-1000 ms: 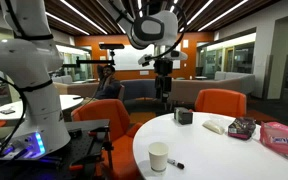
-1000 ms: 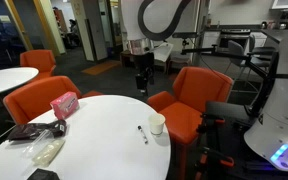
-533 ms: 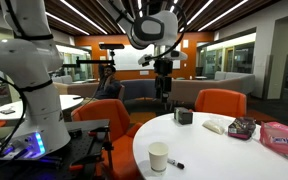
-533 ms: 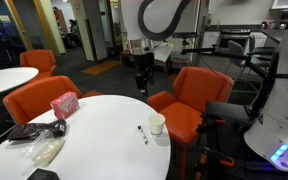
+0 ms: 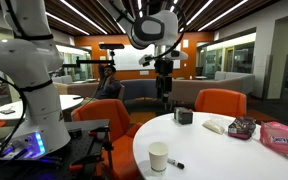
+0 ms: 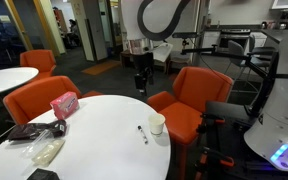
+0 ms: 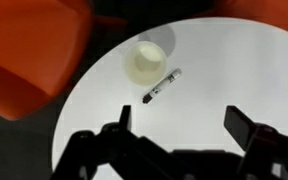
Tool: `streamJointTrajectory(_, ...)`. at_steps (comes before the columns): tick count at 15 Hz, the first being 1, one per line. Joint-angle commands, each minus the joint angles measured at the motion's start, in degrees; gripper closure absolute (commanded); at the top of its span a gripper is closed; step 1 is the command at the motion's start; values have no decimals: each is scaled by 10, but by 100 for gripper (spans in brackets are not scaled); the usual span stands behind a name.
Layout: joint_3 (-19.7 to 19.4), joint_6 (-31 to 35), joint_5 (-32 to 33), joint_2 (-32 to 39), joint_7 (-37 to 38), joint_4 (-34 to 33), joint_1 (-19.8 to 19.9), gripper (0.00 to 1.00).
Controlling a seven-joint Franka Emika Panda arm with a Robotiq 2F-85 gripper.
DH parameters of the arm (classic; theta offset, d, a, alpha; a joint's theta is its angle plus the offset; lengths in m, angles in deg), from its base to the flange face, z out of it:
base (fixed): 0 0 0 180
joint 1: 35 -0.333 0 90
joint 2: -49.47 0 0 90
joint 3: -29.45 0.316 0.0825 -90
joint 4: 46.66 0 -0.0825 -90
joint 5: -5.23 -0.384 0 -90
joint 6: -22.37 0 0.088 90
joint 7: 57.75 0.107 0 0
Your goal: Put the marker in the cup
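Note:
The white paper cup [image 5: 158, 157] stands upright near the edge of the round white table [image 5: 234, 150]. It also shows in the other exterior view [image 6: 157, 124] and in the wrist view [image 7: 146, 63]. The dark marker [image 5: 175, 164] lies flat on the table right beside the cup, also seen in the other exterior view [image 6: 142, 133] and the wrist view [image 7: 162, 85]. My gripper [image 5: 163, 95] hangs high above the table, open and empty, as the other exterior view [image 6: 141, 84] and the wrist view [image 7: 181, 122] also show.
A black boxy object [image 5: 183, 116], a pink packet [image 5: 282, 137] [image 6: 64, 104], a dark wrapper [image 5: 243, 127] and a pale bag [image 6: 46, 150] lie on the table. Orange chairs [image 6: 196, 100] [image 6: 42, 100] surround it. The base of my white arm [image 5: 39, 80] stands nearby.

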Motion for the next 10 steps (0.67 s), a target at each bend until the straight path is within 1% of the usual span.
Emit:
streamJointTrajectory(1,-4,31,-31,36,64,-26,-3,0)
streamJointTrajectory(3,-7,51,-37,73,110,-49,-3,0)
streamJointTrajectory(6,-20,52,-24,145,164,-97,-7,0)
streamJointTrajectory(9,-33,30,-36,221,175,-155,-9,0)
streamJointTrajectory(10,-34,20,-46,245,165,-174,-7,0)
